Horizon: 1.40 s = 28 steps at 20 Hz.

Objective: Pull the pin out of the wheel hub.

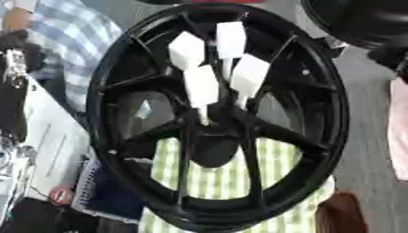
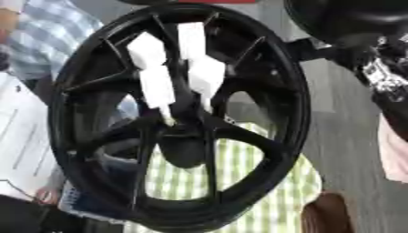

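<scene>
Black wheel hub (image 1: 219, 118) lies flat, filling the view. Four white pins (image 1: 201, 85) stick out near its centre, clustered toward 12 o'clock. Right arm (image 2: 382, 77) at 2 o'clock; hand state can't be told. Left hand unseen.

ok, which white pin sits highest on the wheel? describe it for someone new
Start at the black wheel hub filling the view. A cluster of white block-topped pins sticks out above its centre. The highest pin stands nearly upright at the top right of the cluster, above the others.

Looking like a workshop or lab bench. Black wheel hub (image 1: 215, 118) filling the frame centre, green checked cloth (image 1: 219, 179) showing beneath, papers (image 1: 48, 150) lying at left.
</scene>
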Tool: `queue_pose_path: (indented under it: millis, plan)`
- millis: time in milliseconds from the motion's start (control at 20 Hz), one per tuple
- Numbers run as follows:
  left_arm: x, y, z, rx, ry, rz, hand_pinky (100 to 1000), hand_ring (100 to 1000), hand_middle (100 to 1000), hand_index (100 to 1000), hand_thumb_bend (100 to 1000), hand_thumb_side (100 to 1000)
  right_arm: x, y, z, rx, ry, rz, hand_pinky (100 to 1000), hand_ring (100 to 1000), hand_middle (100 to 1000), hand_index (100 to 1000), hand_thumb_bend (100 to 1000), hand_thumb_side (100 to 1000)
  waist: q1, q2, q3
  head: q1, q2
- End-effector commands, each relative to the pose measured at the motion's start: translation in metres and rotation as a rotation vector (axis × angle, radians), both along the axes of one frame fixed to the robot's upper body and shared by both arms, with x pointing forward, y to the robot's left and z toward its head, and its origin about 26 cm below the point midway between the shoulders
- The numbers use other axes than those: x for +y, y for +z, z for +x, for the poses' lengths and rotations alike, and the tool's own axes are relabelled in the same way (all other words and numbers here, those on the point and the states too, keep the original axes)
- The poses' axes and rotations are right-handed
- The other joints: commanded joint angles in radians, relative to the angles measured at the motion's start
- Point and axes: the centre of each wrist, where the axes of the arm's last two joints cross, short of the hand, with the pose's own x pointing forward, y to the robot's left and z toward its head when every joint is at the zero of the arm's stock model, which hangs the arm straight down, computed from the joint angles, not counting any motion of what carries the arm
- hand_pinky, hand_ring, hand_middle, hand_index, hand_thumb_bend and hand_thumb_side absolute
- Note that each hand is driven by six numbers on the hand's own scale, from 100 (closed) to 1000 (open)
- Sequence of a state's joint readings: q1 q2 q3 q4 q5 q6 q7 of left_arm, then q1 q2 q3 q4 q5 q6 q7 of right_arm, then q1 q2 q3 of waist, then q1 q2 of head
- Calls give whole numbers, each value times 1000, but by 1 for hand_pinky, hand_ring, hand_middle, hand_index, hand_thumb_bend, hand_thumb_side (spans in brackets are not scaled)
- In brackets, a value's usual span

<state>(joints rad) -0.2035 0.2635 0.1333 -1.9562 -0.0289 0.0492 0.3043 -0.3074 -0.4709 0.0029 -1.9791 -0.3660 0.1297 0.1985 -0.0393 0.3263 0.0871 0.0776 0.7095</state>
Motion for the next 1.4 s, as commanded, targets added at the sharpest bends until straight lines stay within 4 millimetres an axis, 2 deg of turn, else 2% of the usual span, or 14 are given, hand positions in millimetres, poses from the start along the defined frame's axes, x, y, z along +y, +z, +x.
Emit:
queue_pose_path:
  millis: [50, 400, 650, 700, 750, 950, 1050, 1250, 1400]
  plan:
    - [3, 7, -2, -24, 9, 16, 704, 656, 588, 760, 100, 685, -3, 11, -3, -37, 3, -24, 973, 821, 690, 737, 100, 449, 2, -25, -1, -11, -3]
    - [4, 6, -3, -18, 13, 17, 704, 656, 588, 760, 100, 685, -3, 15, -3, -59, 14, -53, 970, 821, 690, 737, 100, 438, 1, -29, -2, -24, 10]
    - [5, 7, -3, -17, 13, 22, 705, 656, 589, 760, 100, 685, -4, 27, -2, -114, 43, -127, 962, 824, 697, 743, 100, 419, 0, -33, -7, -18, 16]
    - [5, 7, -3, -16, 13, 23, 704, 656, 589, 760, 100, 685, -4, 32, -2, -136, 53, -156, 957, 829, 703, 752, 100, 447, -1, -34, -10, -17, 16]
    - [6, 7, -3, -15, 13, 25, 704, 656, 589, 760, 100, 684, -3, 37, -1, -161, 67, -191, 953, 835, 715, 760, 100, 425, -2, -37, -12, -16, 17]
    - [7, 6, -3, -7, 13, 40, 704, 657, 589, 760, 100, 682, 6, 60, 0, -256, 131, -376, 930, 848, 742, 783, 104, 428, -12, -48, -18, -15, 28]
    - [9, 6, -4, -3, 16, 47, 704, 657, 588, 759, 100, 682, 11, 74, 0, -305, 159, -479, 918, 843, 740, 783, 145, 392, -17, -53, -18, -18, 33]
    - [9, 6, -4, -2, 15, 53, 704, 658, 589, 759, 100, 681, 17, 104, -3, -388, 177, -687, 903, 834, 735, 780, 203, 398, -21, -56, -13, -28, 27]
    - [8, 7, -4, -4, 5, 56, 704, 658, 589, 759, 100, 681, 17, 124, -7, -427, 170, -823, 903, 834, 735, 780, 203, 398, -19, -54, -6, -36, 23]
